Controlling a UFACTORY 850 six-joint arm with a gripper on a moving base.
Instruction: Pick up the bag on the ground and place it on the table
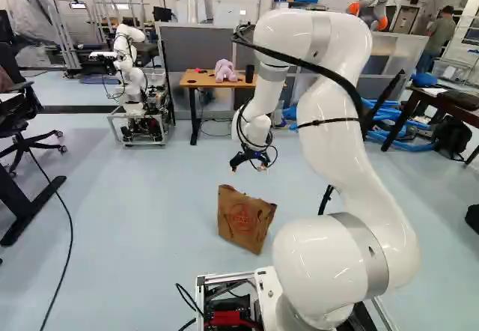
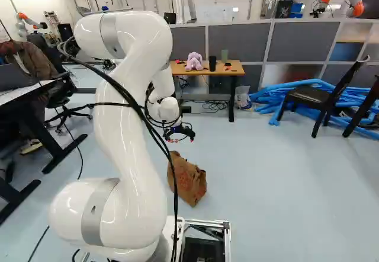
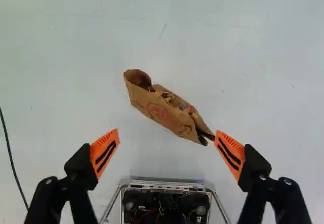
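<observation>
My claw [image 3: 166,133] is spread wide, holding nothing; the bag [image 1: 243,219] is on the floor [image 1: 150,219] below it. Grasp, lift and placement on the table [image 1: 196,81] remain.

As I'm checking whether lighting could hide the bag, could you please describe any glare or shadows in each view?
Left base view: pale sheen on the floor, the bag unobscured by glare; right base view: highlights on the arm; wrist view: shade inside the bag, faint shadow beside the base frame.
</observation>
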